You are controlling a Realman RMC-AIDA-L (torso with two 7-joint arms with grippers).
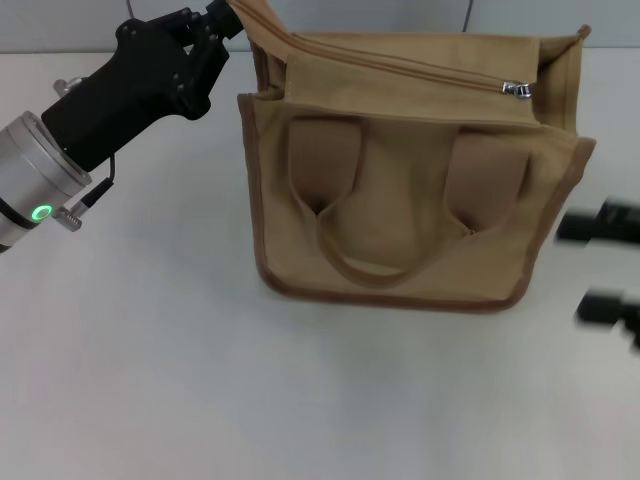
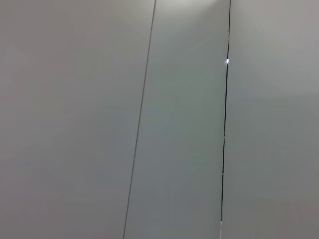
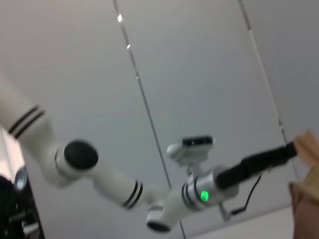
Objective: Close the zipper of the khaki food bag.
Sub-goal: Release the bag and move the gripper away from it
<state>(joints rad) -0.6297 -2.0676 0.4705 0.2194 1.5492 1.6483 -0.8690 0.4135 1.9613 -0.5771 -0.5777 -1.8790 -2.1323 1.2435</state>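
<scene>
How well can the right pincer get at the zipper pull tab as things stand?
Probably well. The right pincer is at the bag's right side, apart from it, and the silver pull tab lies bare on the khaki food bag top near that end. The left pincer is at the far corner.

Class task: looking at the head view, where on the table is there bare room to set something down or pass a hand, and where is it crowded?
Bare patches: the white table in front of the khaki food bag, and the strip between the bag and the left arm. Crowded: the bag's far left corner, where the left gripper meets it, and the table's right edge, where the right gripper sits beside the bag.
</scene>
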